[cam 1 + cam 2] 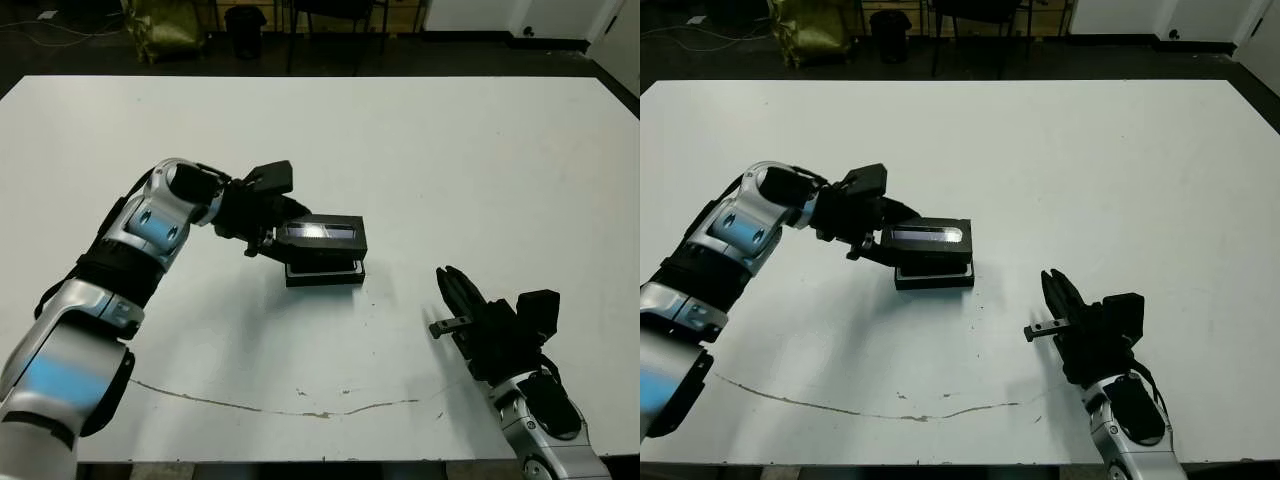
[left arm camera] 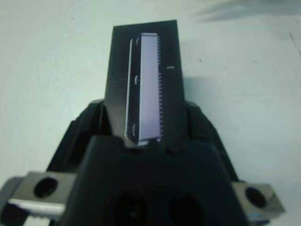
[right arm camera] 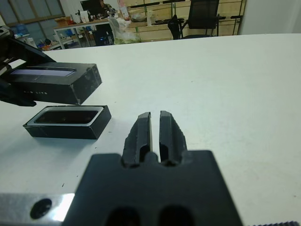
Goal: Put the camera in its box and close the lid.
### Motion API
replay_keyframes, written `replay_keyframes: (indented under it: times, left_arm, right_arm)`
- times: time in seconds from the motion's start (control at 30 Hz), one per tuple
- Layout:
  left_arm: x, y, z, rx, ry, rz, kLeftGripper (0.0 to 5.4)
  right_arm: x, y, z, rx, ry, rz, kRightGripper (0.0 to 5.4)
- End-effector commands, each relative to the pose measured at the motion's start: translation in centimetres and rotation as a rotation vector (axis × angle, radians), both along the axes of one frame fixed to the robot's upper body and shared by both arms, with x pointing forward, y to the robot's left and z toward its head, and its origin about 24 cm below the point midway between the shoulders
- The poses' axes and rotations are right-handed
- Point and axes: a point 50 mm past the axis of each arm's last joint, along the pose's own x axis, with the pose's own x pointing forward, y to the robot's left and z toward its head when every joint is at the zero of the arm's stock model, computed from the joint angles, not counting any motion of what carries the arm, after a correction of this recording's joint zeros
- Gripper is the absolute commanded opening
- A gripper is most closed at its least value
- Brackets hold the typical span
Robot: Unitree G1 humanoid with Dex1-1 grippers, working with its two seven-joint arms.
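I can't read any text, brand, number or sign in my feeds. The only lettering I can find is on the lid: its side wall carries a short row of pale marks in the right wrist view, too small and blurred for me to make out. In the left wrist view a tiny pale mark sits on the lid's top face beside the glossy strip, also unreadable. The box, both robot arms and the desk show me no writing.

Bright even light, blurry wrist views
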Motion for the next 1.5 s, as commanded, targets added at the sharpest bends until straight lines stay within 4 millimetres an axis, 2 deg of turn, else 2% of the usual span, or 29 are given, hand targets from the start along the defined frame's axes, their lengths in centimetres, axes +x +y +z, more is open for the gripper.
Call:
replay_keyframes:
  times: [0.03, 0.67, 1.5]
  left_arm:
    - [0.2, -0.2, 0.0, 0.035, -0.015, -0.010, 2.70]
    - [0.9, -1.7, 1.2, 0.242, 0.025, -0.096, 2.70]
    - [1.0, -2.3, 0.6, 0.191, 0.018, 0.003, 2.70]
  right_arm:
    - [-0.1, -0.3, -0.7, -0.004, 0.026, -0.011, 0.00]
    - [-0.1, -0.1, -0.9, -0.016, 0.008, 0.005, 0.00]
    - [-0.2, -0.2, -1.0, -0.015, 0.025, 0.002, 0.00]
